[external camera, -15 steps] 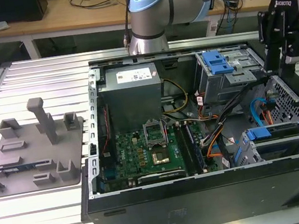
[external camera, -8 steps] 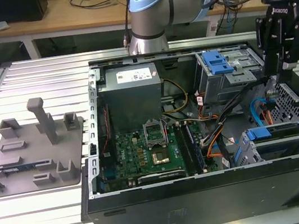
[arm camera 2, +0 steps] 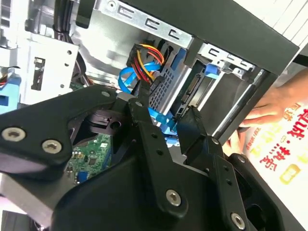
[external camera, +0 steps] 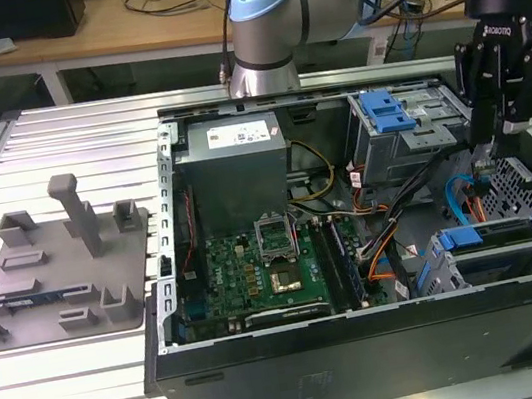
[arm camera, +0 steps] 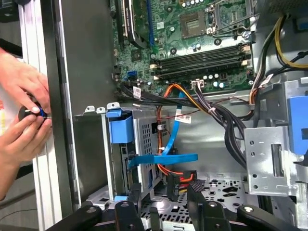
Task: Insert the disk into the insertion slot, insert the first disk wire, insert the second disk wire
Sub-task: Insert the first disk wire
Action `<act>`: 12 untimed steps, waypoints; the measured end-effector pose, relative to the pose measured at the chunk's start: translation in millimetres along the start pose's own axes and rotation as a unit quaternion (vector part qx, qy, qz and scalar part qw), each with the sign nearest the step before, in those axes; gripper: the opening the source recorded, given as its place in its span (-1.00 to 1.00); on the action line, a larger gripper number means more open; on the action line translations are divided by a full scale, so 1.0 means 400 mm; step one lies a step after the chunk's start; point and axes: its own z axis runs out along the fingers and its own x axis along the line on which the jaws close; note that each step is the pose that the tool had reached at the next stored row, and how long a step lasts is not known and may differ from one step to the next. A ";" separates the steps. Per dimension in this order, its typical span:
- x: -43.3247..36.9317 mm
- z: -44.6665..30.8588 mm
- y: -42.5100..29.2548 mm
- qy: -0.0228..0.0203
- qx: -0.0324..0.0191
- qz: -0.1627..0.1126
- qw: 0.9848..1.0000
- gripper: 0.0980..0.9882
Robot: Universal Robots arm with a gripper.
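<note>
The disk (external camera: 503, 258), silver in a blue caddy, lies inside the insertion slot (external camera: 439, 268), the low grey cage at the case's corner on the exterior view's right. My gripper (external camera: 483, 160) hangs just above the cage's rear end, by its perforated wall (arm camera: 144, 139). In both wrist views the gripper (arm camera: 162, 192) (arm camera 2: 166, 115) is open, its fingers apart. A flat blue data cable (arm camera: 163, 159) (arm camera 2: 159, 120) crosses the gap. A black connector on orange and red wires (arm camera: 180, 182) hangs loose close to one fingertip. The caddy's blue tab (arm camera: 120, 127) shows at the cage mouth.
A person's hands (arm camera: 21, 110) (arm camera 2: 267, 106) work outside the case wall beside the cage. A taller bay with a blue latch (external camera: 389, 114), a grey power supply (external camera: 234, 159) and the motherboard (external camera: 276, 264) fill the case. A grey fixture plate (external camera: 54, 268) lies on the exterior view's left.
</note>
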 end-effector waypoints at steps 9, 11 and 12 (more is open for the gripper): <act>-0.010 0.010 0.005 0.005 0.009 0.023 1.000 -0.09; -0.012 0.015 0.005 0.009 0.009 0.026 1.000 -0.09; -0.013 0.018 0.006 0.009 0.009 0.027 1.000 -0.09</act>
